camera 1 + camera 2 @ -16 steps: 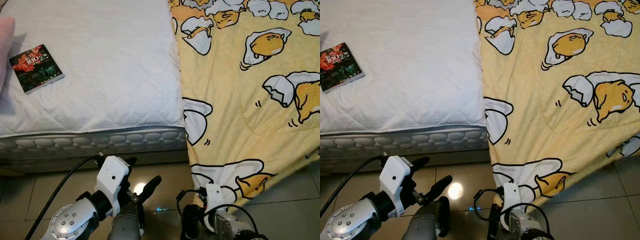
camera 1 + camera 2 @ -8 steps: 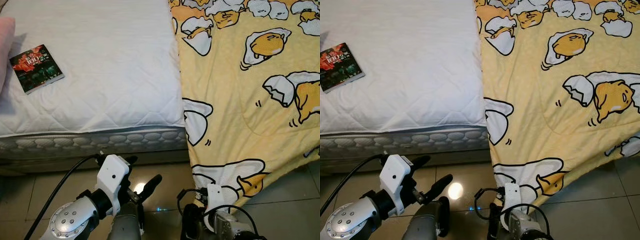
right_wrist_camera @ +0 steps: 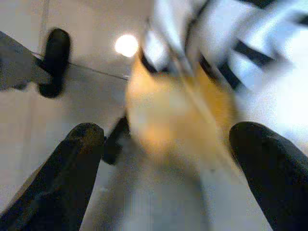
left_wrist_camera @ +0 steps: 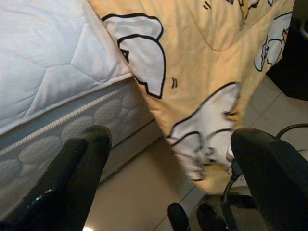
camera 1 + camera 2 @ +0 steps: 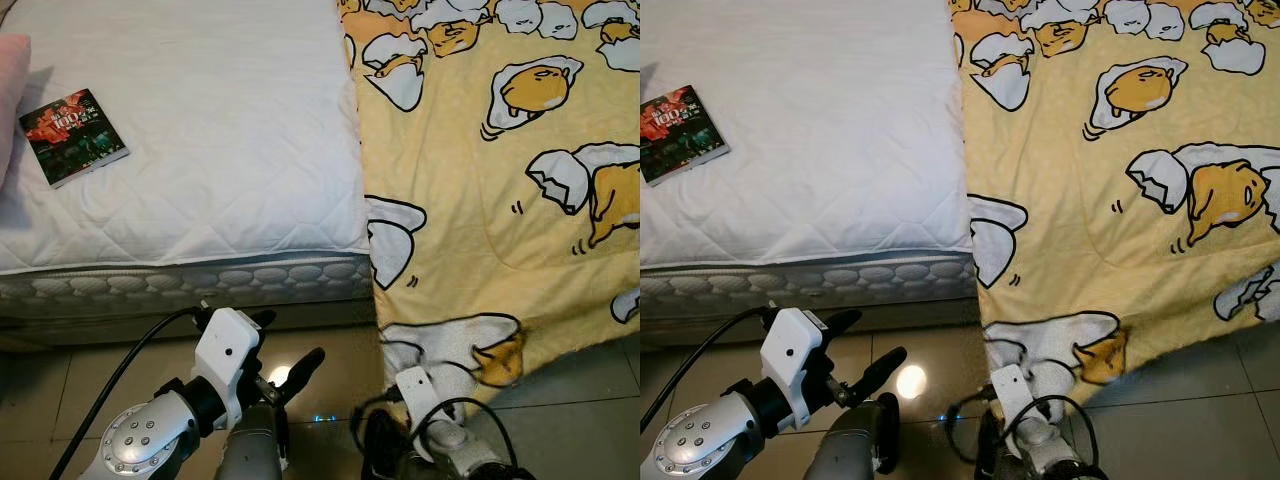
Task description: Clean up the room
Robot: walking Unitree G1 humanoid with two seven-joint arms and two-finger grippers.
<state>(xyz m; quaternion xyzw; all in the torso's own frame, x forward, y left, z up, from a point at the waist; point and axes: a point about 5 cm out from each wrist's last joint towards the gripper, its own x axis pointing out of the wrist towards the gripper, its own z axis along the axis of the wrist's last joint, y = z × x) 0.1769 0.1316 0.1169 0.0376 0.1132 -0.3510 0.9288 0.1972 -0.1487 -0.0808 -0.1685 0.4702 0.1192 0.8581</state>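
Observation:
A yellow blanket printed with egg cartoons covers the right half of the bed and hangs over its edge to the floor. The hanging corner is bunched just above my right wrist. In the right wrist view my right gripper is open, with the blurred blanket hem between its fingers. My left gripper is held low over the floor before the mattress side, open and holding nothing. A small dark book lies on the bare white mattress at the left.
A pink pillow sits at the bed's far left edge. Beige floor tiles run along the bed's foot. A black cable loops from my left arm. Something dark stands beyond the blanket.
The blanket's hanging corner has shifted a little. My right wrist has shifted slightly left under it. The left arm has not moved.

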